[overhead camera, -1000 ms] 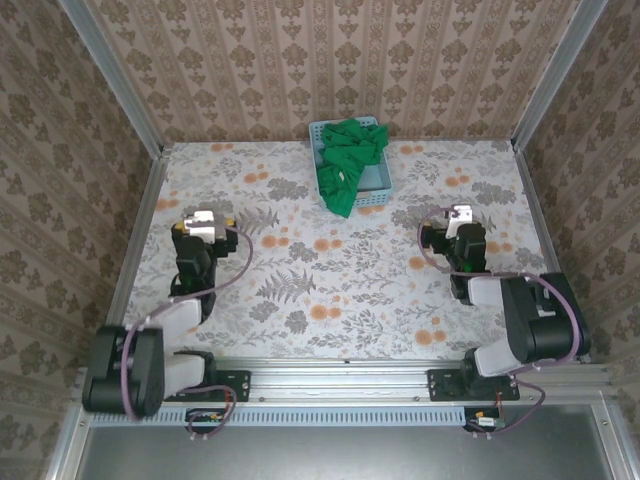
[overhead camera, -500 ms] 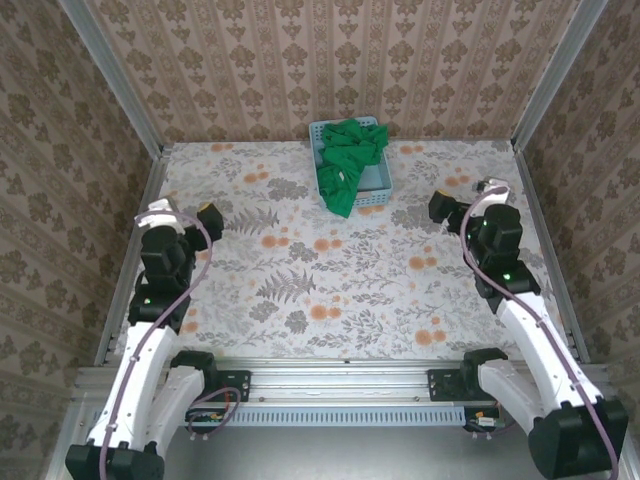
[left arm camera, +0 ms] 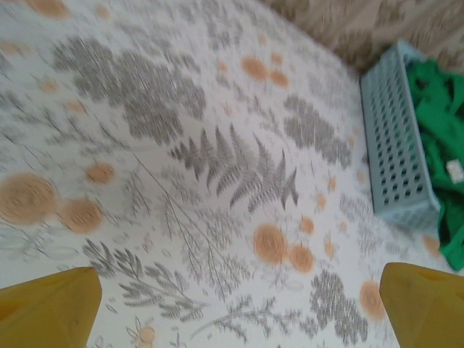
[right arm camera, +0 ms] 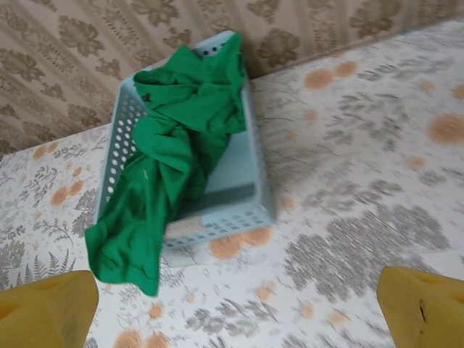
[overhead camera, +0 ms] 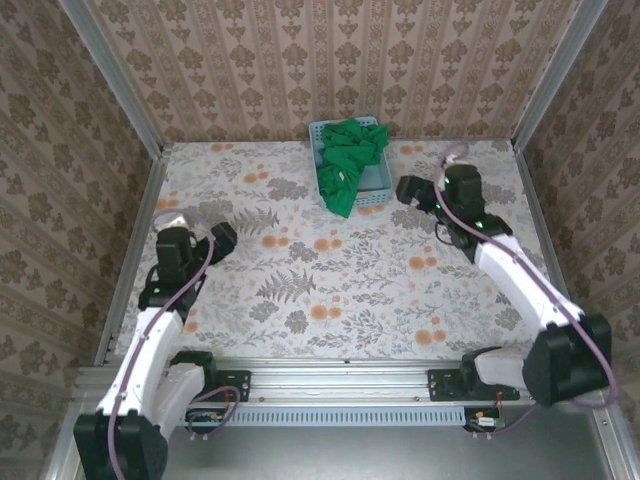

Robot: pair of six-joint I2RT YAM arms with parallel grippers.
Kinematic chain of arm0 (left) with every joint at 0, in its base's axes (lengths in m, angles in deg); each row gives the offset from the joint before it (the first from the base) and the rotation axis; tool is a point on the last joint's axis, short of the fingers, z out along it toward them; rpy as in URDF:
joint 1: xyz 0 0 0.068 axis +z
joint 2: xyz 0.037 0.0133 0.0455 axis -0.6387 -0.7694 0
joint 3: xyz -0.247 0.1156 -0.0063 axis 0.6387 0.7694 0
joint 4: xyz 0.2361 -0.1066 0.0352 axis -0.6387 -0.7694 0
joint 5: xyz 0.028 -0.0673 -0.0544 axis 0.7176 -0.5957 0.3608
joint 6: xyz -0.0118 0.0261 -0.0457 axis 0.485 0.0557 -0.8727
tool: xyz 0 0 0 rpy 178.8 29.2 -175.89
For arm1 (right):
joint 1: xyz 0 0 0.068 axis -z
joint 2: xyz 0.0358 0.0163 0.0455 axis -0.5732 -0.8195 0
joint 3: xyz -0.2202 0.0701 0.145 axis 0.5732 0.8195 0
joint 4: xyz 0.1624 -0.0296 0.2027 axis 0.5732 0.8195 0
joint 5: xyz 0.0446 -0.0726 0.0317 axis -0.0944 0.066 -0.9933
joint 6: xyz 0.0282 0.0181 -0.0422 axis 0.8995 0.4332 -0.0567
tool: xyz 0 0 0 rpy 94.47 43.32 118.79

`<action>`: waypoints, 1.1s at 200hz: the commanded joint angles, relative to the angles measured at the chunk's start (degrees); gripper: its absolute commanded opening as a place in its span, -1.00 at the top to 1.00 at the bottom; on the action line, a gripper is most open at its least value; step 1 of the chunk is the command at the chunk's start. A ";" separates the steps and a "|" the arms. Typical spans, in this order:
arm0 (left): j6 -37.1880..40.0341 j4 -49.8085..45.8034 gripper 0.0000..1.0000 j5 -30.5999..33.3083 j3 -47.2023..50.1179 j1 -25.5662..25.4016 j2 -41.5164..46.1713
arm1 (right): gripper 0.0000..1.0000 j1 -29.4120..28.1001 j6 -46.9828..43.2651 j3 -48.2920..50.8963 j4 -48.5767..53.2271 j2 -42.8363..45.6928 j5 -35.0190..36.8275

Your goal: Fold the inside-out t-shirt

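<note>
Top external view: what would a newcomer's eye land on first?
The bright green t-shirt, crumpled in a light blue lattice basket at the far edge of the floral tablecloth, with one end spilling over the near rim onto the cloth. After that, the patterned wallpaper closing in the scene on three sides.

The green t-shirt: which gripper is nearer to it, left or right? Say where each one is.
Right. The right gripper hovers open just right of the basket holding the t-shirt; the left gripper is well off to its near left.
</note>
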State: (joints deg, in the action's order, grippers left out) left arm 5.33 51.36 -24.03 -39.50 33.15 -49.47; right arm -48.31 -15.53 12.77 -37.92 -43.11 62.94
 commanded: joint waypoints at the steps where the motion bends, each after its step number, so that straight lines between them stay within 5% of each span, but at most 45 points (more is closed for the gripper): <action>1: 1.47 2.84 -1.00 -1.36 -1.55 -3.40 -1.51 | -1.00 -3.78 -2.84 -8.67 4.59 -9.90 5.70; 67: 3.86 4.36 -1.00 1.41 -0.98 -10.07 -4.64 | -1.00 -10.62 -5.66 -39.16 14.53 -40.49 13.33; 187: 3.14 7.79 -0.99 -1.05 2.06 -11.38 -4.92 | -0.98 -11.85 -4.44 -81.08 32.93 -72.59 15.01; 220: 3.17 7.53 -0.99 -0.85 1.62 -11.62 -5.03 | -0.76 -11.71 -2.83 -88.95 36.83 -78.30 13.62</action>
State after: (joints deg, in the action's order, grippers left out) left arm 7.69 57.59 -24.20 -37.71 22.02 -54.17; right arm -59.77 -20.08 -71.33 -7.85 -117.73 76.82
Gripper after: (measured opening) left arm 0.998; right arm 0.925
